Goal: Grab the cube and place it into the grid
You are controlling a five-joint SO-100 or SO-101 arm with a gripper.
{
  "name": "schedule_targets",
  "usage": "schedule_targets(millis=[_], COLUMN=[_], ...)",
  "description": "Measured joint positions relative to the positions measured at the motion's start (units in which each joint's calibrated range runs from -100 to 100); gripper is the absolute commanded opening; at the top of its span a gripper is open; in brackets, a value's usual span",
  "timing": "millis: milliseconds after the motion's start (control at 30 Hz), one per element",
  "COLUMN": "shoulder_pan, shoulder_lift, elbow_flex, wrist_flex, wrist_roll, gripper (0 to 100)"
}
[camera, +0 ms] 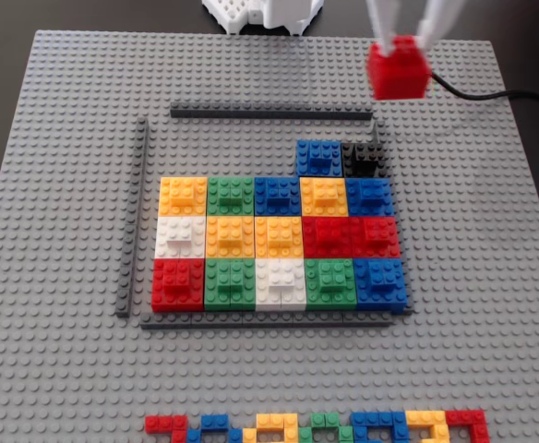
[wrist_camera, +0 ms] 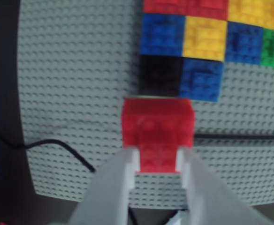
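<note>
The cube (camera: 399,72) is a bright red studded block held between my white fingers, lifted above the baseplate's far right part. In the wrist view the cube (wrist_camera: 157,131) sits clamped by its raised piece between my fingertips (wrist_camera: 131,159). My gripper (camera: 404,39) is shut on it; it also shows in the wrist view (wrist_camera: 157,160). The grid (camera: 279,242) of coloured blocks lies in the middle, bordered by dark grey strips (camera: 269,113). Its far row holds only a blue block (camera: 318,157) and a black block (camera: 360,159). In the wrist view the cube hangs just short of the black block (wrist_camera: 160,75).
The light grey studded baseplate (camera: 57,369) covers the table. A thin multicolour strip (camera: 316,427) lies at the near edge. A black cable (camera: 500,94) runs off the right side. The arm's white base (camera: 265,13) stands at the far edge.
</note>
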Motion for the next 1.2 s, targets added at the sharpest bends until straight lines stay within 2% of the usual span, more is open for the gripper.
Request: schedule_targets(millis=[533,867,1200], shoulder_pan=[14.73,19.03,20.71], shoulder_lift=[-6.45,-8.48,-6.53], elbow_flex=[17.56,31.24,36.19], wrist_flex=[-4.10,-10.84,-16.95], wrist_roll=[7.47,10.70,11.92], gripper=[3,3,3])
